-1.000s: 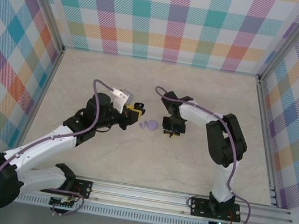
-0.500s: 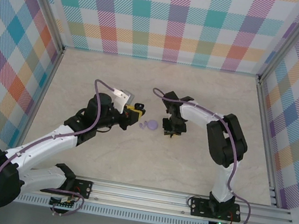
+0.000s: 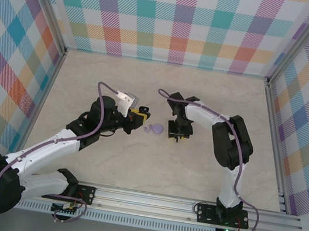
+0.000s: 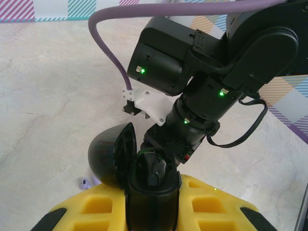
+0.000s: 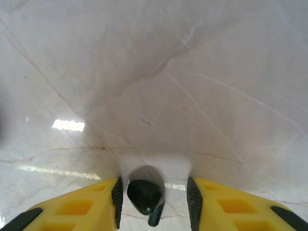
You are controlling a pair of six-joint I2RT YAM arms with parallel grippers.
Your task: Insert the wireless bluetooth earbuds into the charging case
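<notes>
Pastel checked walls (image 3: pixel 182 19) fence in a pale marbled bench (image 3: pixel 107 78). Near its middle sits a small round lavender plastic charging case (image 3: pixel 154 129), between the tips of the two arms.

By my reading the task is at an early stage. One tiny black curved earbud (image 5: pixel 143 196) lies on the bench, not in the case, framed by the yellow fingers of the right gripper (image 5: pixel 154 185). Those jaws stand narrowly apart, one pad just beside the earbud and a clear gap on the other side, so the earbud looks loose rather than pinched. The left gripper (image 4: pixel 153 187) is closed on the open glossy black case (image 4: pixel 151 204), and in the overhead view it sits just beside the lavender case. What is left, as I judge it, is to get the black earbud into the open black case that the left gripper holds.

Much is unclear. I cannot place the second earbud. From above, the lavender case is too small to show whether its lid is up or whether anything sits inside.
</notes>
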